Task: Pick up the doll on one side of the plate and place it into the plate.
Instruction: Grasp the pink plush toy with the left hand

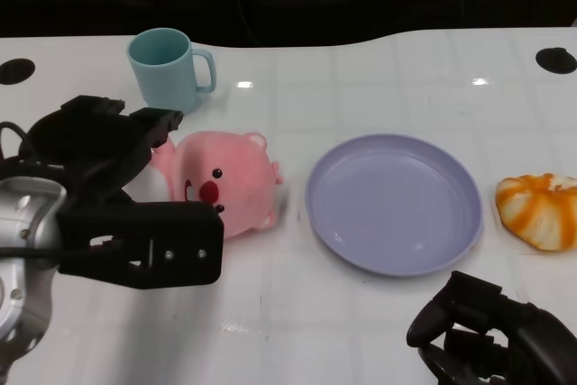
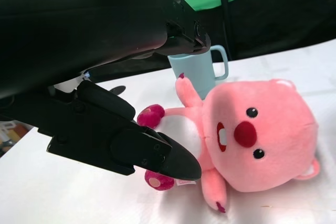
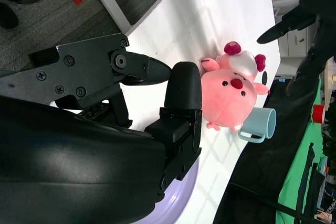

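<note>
- Doll (image 1: 225,182): pink plush, lying on the table (image 1: 379,69) just left of the lavender plate (image 1: 394,202), apart from its rim, not yet lifted.
- Left robot hand (image 1: 117,196): released, fingers spread on either side of the doll's left end, one finger at the far side, another at the near side; contact with the plush cannot be told, though the left wrist view (image 2: 157,156) shows a fingertip close to the doll's small dark-pink feet and no squeeze on the body.
- Step in hand, by judgement: reach-and-enclose, just short of a grasp.
- Next move calls for: pushing a little farther right so the fingers straddle the soft body, then closing firmly, since plush gives and slips; afterwards lifting clear and carrying right over the plate's rim.
- Teal mug (image 1: 169,68): standing just beyond the doll, near the far finger; worth avoiding while closing.
- Right robot hand (image 1: 496,331): low at the near right, fingers curled in, holding nothing, clear of the plate.
- Orange-and-white plush (image 1: 541,209): right of the plate, not involved.
</note>
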Tool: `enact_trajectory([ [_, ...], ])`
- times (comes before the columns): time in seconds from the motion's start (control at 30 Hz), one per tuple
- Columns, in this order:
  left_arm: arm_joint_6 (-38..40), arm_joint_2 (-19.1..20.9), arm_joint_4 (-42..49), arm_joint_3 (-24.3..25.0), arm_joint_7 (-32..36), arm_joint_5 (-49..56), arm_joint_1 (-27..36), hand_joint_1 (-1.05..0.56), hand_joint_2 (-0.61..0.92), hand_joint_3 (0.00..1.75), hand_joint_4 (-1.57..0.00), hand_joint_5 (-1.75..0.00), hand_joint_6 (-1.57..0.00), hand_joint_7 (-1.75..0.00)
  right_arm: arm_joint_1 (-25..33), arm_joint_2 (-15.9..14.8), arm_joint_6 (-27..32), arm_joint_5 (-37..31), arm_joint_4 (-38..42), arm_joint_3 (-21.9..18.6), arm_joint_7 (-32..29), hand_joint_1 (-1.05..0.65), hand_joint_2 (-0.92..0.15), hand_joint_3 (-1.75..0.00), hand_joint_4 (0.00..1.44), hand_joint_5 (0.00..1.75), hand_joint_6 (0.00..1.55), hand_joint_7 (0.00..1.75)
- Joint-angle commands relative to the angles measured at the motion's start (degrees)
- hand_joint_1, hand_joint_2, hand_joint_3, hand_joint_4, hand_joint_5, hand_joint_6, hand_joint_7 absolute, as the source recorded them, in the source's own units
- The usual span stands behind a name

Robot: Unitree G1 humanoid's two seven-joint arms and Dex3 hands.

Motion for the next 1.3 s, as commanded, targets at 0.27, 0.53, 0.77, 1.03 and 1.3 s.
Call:
enact_trajectory([
  [0.27,-0.37,-3.02,12.45,-3.48,0.94,3.0,-6.06,-0.73,0.9,0.0,-0.01,-0.23,-0.13,0.0,0.73,-0.22,0.54,0.09,-1.38,0.44,-0.35,-0.27,-0.92,-0.51,0.66,1.75,0.46,1.66],
  [0.53,-1.78,-5.6,23.08,-5.64,4.52,3.42,-10.12,-0.72,0.9,0.01,0.0,-0.21,-0.12,0.0,1.22,-0.04,0.33,0.23,-1.62,0.78,-0.33,-0.25,-0.92,-0.52,0.66,1.75,0.46,1.66],
  [0.77,-2.54,-8.16,30.4,-6.55,8.23,2.81,-12.71,-0.71,0.89,0.0,0.0,-0.2,-0.13,-0.01,1.29,-0.17,0.14,0.51,-1.6,0.59,-0.15,-0.25,-0.92,-0.52,0.66,1.75,0.46,1.67],
  [1.03,-5.95,-10.64,42.33,-8.52,13.21,1.68,-16.35,-0.7,0.89,0.0,-0.01,-0.21,-0.16,-0.01,1.55,-0.19,0.12,0.7,-1.66,0.49,-0.03,-0.26,-0.92,-0.52,0.66,1.75,0.46,1.67],
  [1.3,-10.31,-13.51,57.3,-10.17,17.54,-0.8,-20.77,-0.7,0.9,0.01,-0.03,-0.21,-0.18,-0.01,1.92,-0.31,-0.13,0.89,-1.84,0.26,0.23,-0.27,-0.92,-0.51,0.66,1.75,0.46,1.67],
])
